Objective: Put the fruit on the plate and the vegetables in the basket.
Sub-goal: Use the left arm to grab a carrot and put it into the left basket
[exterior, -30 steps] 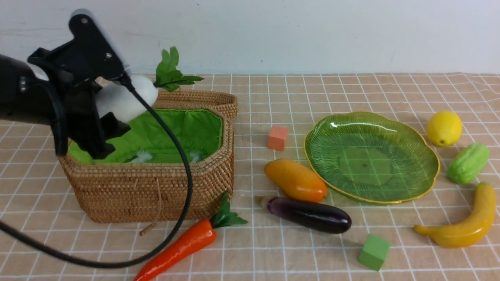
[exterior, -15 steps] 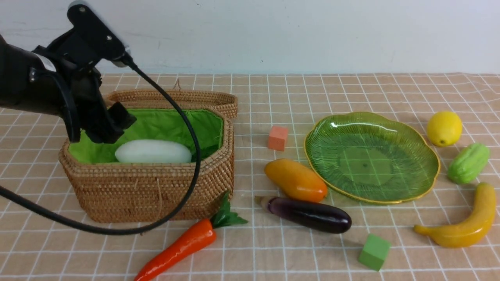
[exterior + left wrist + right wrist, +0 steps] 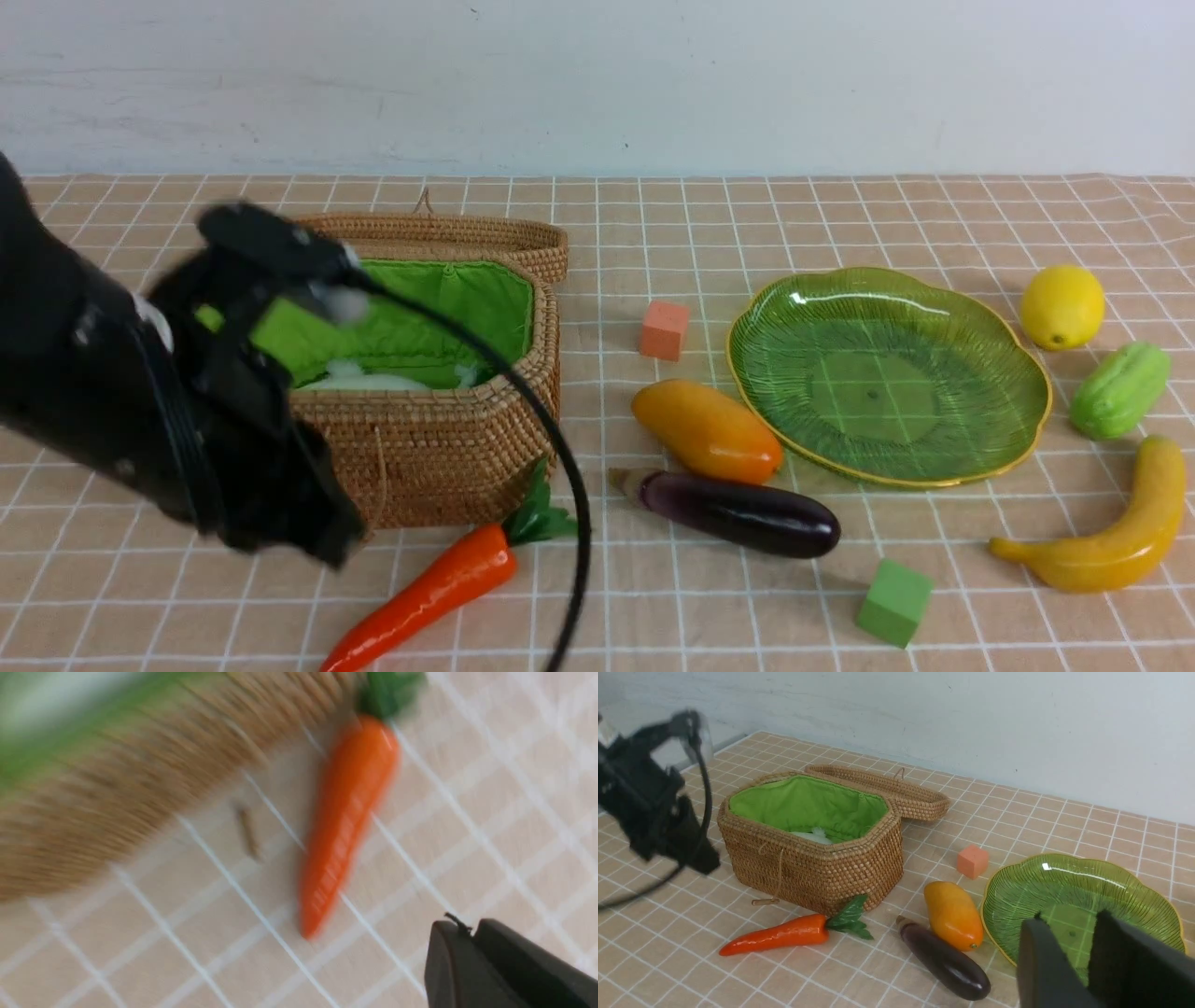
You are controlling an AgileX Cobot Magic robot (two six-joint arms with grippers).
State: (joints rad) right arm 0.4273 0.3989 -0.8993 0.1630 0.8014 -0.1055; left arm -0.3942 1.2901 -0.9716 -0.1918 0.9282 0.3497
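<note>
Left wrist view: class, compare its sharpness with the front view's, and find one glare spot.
Left wrist view: carrot and basket smeared by blur. Front view: left arm blurred, eggplant crisp; white glare on the plate's far inner side.

You see a basket (image 3: 448, 457) of rough, matt wicker, lined with softly creased green cloth. Your plate (image 3: 887, 373) looks like clear, glossy green glass, finely ribbed, with a shiny gold rim. The carrot (image 3: 434, 588), mango (image 3: 705, 429) and eggplant (image 3: 747, 513) have smooth, glossy skins; the two cubes (image 3: 664, 330) (image 3: 894, 602) look matt.
</note>
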